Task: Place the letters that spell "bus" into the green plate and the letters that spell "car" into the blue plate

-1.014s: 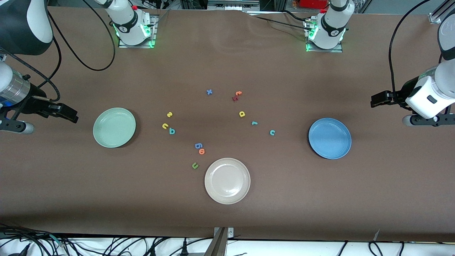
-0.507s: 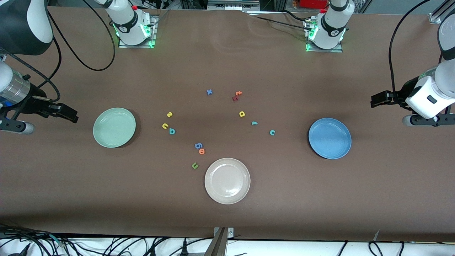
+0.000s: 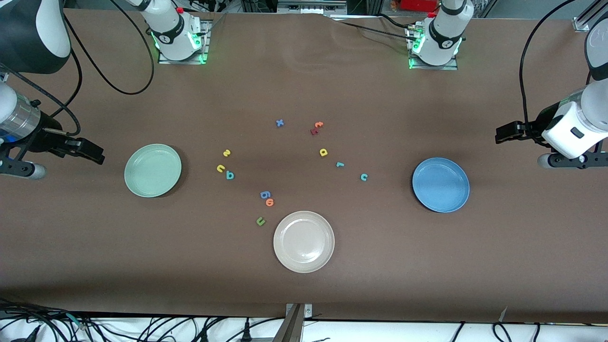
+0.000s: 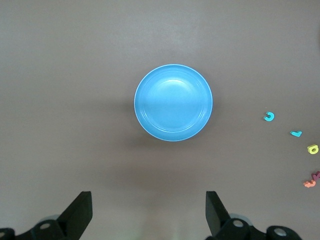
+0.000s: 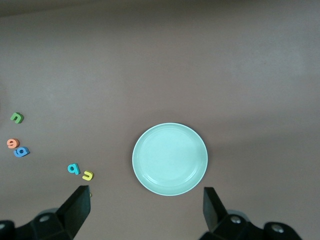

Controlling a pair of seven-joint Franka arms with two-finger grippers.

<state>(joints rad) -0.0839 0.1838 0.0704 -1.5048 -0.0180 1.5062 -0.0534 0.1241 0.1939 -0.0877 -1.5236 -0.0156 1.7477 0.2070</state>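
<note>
Both tools were spread wide and held nothing. The right tool (image 3: 92, 152) hung near the green plate (image 3: 152, 170), with the "bus" letters (image 3: 226, 166) just past it. The left tool (image 3: 507, 132) waited by the blue plate (image 3: 440, 185).

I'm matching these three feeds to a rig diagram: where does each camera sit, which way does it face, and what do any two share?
Front view: high across the table, facing both bases; both arms show, left gripper, right gripper.
Left wrist view: on the left wrist, looking down at the blue plate; open fingers show.
Right wrist view: on the right wrist, looking down at the green plate; open fingers show.
Shared: front and left wrist views both show the teal "c".
</note>
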